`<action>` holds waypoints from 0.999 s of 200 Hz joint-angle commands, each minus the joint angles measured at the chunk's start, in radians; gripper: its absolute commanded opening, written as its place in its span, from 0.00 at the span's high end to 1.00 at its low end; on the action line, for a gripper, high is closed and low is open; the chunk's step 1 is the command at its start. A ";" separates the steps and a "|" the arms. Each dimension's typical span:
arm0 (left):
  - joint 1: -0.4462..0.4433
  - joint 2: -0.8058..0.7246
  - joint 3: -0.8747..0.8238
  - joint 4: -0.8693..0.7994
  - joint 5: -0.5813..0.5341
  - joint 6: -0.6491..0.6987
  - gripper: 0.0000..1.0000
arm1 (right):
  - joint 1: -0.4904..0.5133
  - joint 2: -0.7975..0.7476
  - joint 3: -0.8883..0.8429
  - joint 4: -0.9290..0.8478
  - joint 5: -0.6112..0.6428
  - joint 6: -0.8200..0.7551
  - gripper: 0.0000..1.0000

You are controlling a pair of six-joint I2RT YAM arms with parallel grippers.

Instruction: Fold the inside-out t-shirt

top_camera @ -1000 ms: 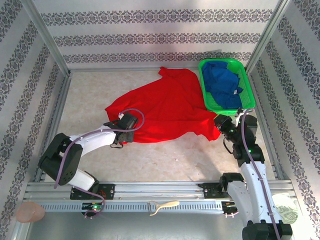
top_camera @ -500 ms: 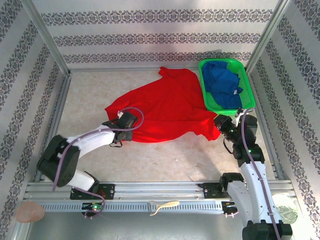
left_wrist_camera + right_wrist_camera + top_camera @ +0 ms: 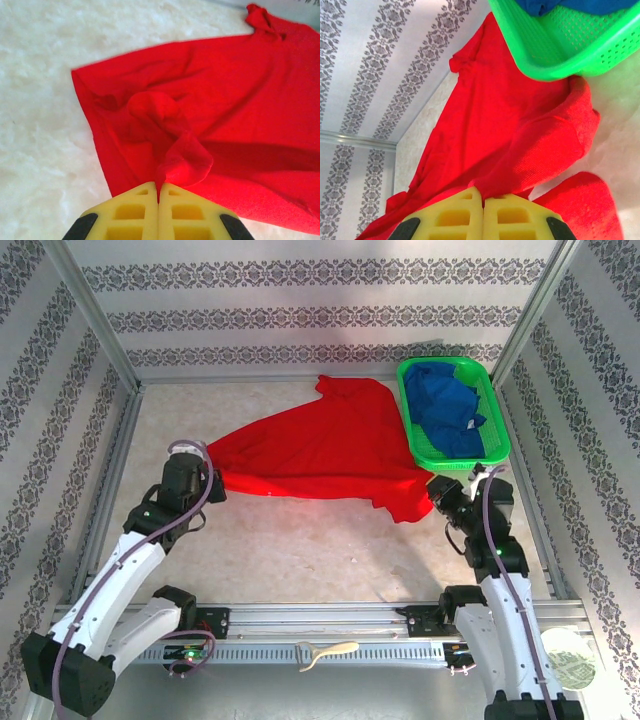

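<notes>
Stretch check: t-shirt (image 3: 320,455) pulled out between both grippers

So you're looking at the red t-shirt lying on the table (image 3: 300,550), spreading across the middle from the left gripper to the right one. There its edge is pressing against the green basket (image 3: 404,405) holding the blue garment (image 3: 445,405).

The left gripper (image 3: 212,480) is pinching the shirt's left corner. Its jaws are fully closed, with a little pucker of cloth bunching right at the tips in the left wrist view. The right gripper (image 3: 438,490) is clamping the near right corner the same way, with fabric trailing out from between its closed jaws.

The thing your next move is hinging on: the long axis is running left to right, from one gripper to the other, and each arm is sitting at its own end. The loose bulk is lying on the far side of that line, away from you. I'm guessing any fold is going to mean carrying the near edge toward the back while watching that basket on the right.
</notes>
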 commanded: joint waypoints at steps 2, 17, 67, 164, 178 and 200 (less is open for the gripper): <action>0.008 -0.032 -0.069 -0.052 0.054 -0.082 0.97 | 0.055 -0.041 -0.061 -0.016 0.026 0.046 1.00; 0.009 -0.061 -0.132 -0.046 0.059 -0.145 0.98 | 0.112 -0.059 -0.106 -0.015 0.081 0.071 1.00; 0.009 -0.110 -0.284 -0.024 -0.028 -0.248 0.61 | 0.168 0.114 -0.072 0.090 0.189 0.007 0.58; -0.003 0.103 -0.169 -0.042 -0.017 -0.081 0.41 | 0.180 0.052 -0.061 -0.134 0.261 -0.103 0.38; -0.036 0.166 -0.161 -0.018 -0.039 -0.055 0.41 | 0.180 0.023 -0.090 -0.154 0.264 -0.091 0.38; -0.102 0.258 -0.142 0.010 -0.100 -0.047 0.41 | 0.181 -0.005 -0.121 -0.174 0.268 -0.070 0.38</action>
